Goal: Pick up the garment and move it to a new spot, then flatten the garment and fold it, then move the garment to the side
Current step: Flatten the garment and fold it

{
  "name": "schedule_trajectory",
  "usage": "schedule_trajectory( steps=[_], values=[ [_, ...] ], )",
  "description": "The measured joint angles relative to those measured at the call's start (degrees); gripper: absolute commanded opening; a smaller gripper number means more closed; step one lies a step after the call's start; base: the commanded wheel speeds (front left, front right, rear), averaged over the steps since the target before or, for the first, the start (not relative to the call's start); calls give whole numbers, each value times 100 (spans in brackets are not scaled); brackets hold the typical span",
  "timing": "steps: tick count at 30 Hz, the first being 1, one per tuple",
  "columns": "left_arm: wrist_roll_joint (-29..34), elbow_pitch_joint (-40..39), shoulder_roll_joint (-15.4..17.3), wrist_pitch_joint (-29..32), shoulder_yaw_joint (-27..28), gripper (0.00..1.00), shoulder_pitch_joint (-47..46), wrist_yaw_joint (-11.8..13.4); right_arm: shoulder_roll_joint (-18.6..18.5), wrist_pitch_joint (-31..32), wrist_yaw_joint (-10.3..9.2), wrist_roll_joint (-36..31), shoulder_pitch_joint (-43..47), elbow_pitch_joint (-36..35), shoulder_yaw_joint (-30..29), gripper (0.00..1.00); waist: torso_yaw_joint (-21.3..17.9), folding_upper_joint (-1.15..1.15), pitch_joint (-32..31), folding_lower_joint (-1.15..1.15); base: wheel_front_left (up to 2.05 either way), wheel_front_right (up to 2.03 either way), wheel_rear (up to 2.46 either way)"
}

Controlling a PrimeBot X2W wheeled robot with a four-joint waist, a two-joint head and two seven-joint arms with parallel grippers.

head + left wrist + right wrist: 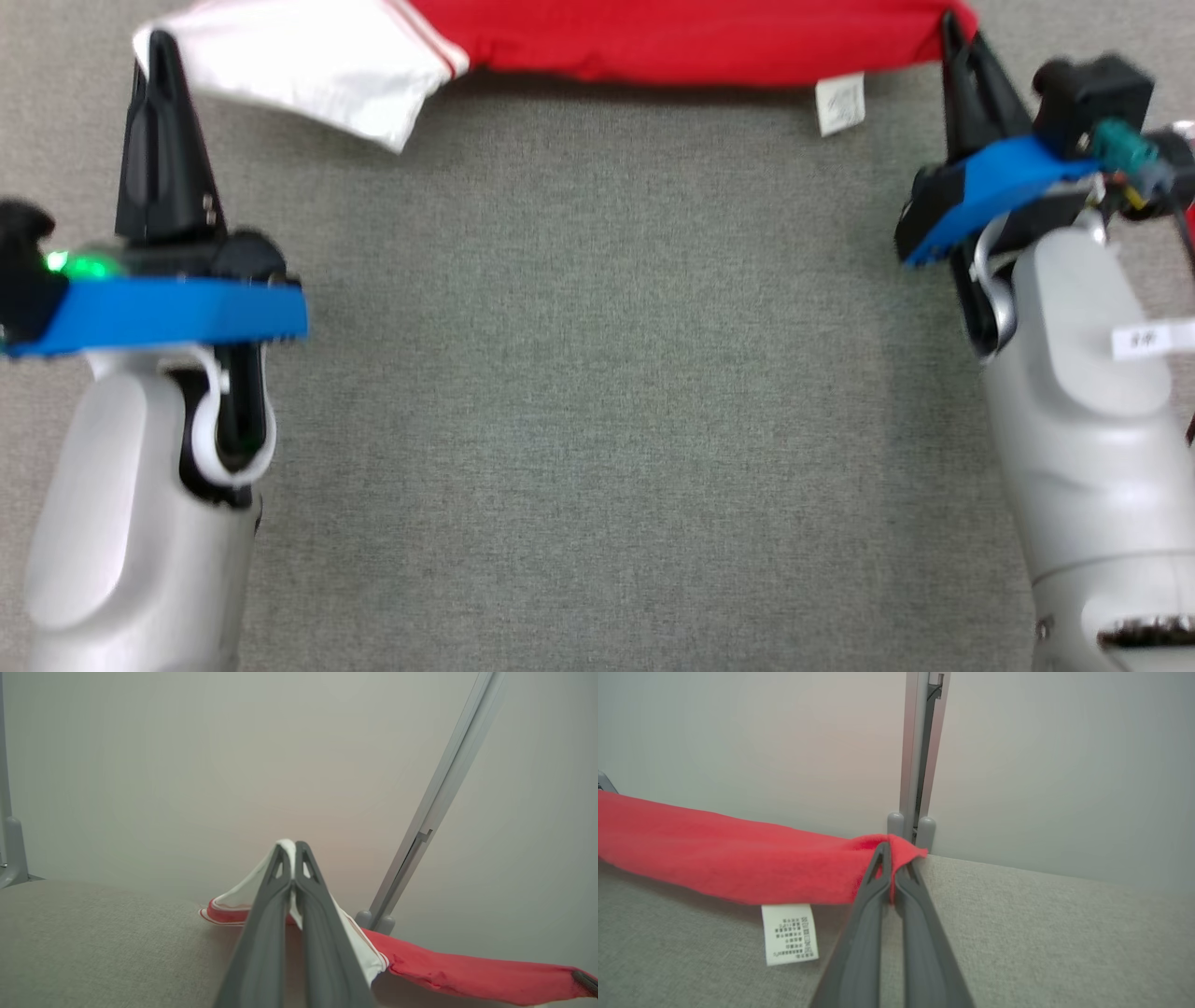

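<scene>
Holding the garment (672,42) strung between our two arms along the far edge of the bench (597,373), we have it pinched at both ends; our left end effector (161,47) is clenched on the white sleeve part near the far left corner; our right end effector (952,33) is clenched on a red corner near the far right corner. The red span looks bunched into a thick band rather than spread out; a white care label (840,103) dangles below it; the band seems to hang just above the surface, though we cannot tell whether any fold touches.

We judge several risks from here; each grip takes only a little cloth at the fingertips, so a hard or uneven pull apart could drag a corner free and drop that end; lowering the cloth while it is bunched would likely leave it doubled and wrinkled, not flat; the loose white sleeve could fold under the body. The wall panel and the metal post (917,742) stand just behind, so reaching farther back risks striking them or draping cloth off the far edge.
</scene>
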Motion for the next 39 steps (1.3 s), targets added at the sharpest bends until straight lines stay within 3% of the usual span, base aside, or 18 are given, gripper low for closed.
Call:
schedule_trajectory(
  steps=[6, 12, 20, 24, 30, 39],
  values=[
    [-42, -850, 78, 22, 54, 0, 1297, 169, 5, 68, 0, 684, 1201, -922, 393, 0, -52, 0, -551, -2, 0, 0, 0],
    [-96, -1872, 122, 143, 101, 0, 2726, 491, 7, 656, 0, 1058, 2668, -2512, 588, 0, -137, 0, -1122, -2, 0, 0, 0],
    [84, -3021, 242, 435, -26, 0, 4134, 858, 8, 1637, 0, 1304, 4764, -4717, 278, 0, -104, 0, -1793, -2, 0, 0, 0],
    [79, -3295, 316, 589, -8, 0, 4568, 992, 8, 2070, 0, 1374, 5570, -5464, 200, 0, -94, 0, -1982, -2, 0, 0, 0],
    [-76, -3140, 310, 753, -98, 0, 4943, 1025, 9, 2513, 0, 1386, 6098, -5536, 244, 0, -186, 0, -2094, -2, 0, 0, 0],
    [-22, -2206, 200, 719, -391, 0, 4866, 896, 9, 2706, 0, 1352, 5844, -4521, 411, 0, -233, 0, -2099, 0, 0, 0, 0]
  ],
)
